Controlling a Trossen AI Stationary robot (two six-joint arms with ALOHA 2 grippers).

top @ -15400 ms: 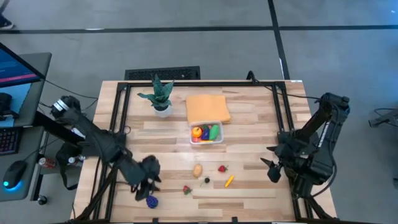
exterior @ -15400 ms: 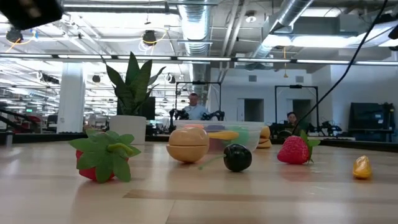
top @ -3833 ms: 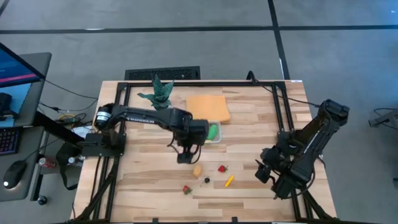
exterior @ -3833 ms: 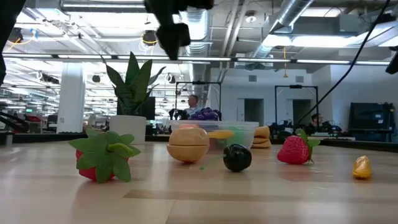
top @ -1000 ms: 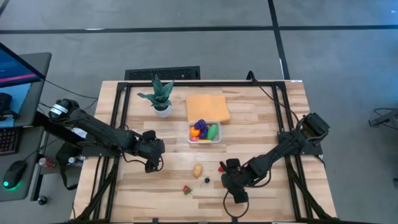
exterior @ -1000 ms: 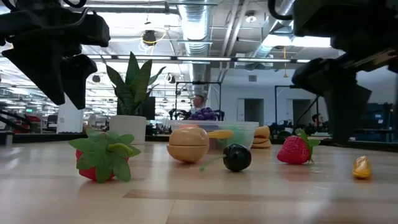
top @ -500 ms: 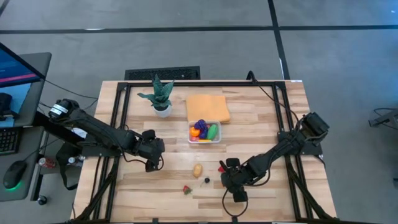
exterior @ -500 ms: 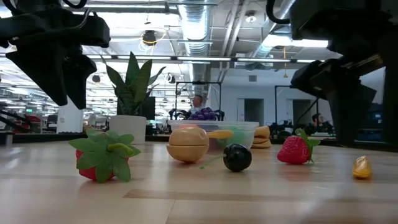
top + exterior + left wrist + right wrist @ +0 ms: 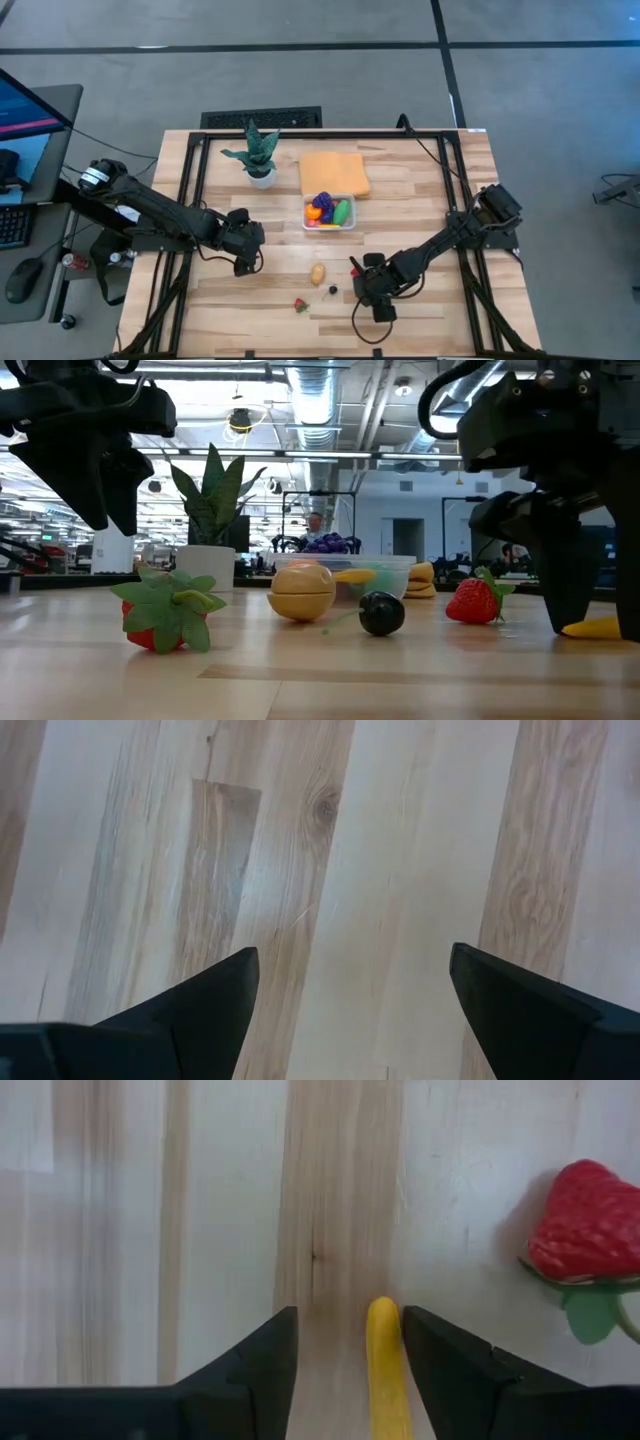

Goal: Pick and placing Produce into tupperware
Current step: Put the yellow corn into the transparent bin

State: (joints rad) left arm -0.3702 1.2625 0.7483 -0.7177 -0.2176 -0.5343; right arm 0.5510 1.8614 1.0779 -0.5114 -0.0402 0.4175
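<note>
Right tool point(image 9: 345, 1365) is down at the counter point(image 9: 420, 190) in the lower middle of the high view, its two dark fingers point(image 9: 255, 1370) set on either side of a slim yellow piece point(image 9: 385, 1365) that lies on the wood between them; there is a sliver of gap on one side, so whether it is clamped yet I cannot tell. In the low view that same yellow piece point(image 9: 592, 627) peeks out at the lower right, tucked under the big dark tool body. Just beside it, a red strawberry point(image 9: 588, 1230) with a green leaf sits at the right edge of the right wrist view, apart from the fingers. Left tool point(image 9: 245, 262) hangs over bare wood at centre left of the high view, fingers spread wide with nothing between them, and the left wrist view confirms only planks under it. Loose on the counter near the lower middle: a tan round piece point(image 9: 318, 272), a small dark berry point(image 9: 333, 290) and a red piece with green leaves point(image 9: 299, 305). The clear container point(image 9: 352, 226) sits at the centre of the high view, touching the near edge of the orange cloth point(image 9: 334, 172), with purple grapes point(image 9: 322, 202), a green piece point(image 9: 343, 211) and an orange piece point(image 9: 314, 213) inside. A potted plant point(image 9: 257, 155) stands upper left of the container.
</note>
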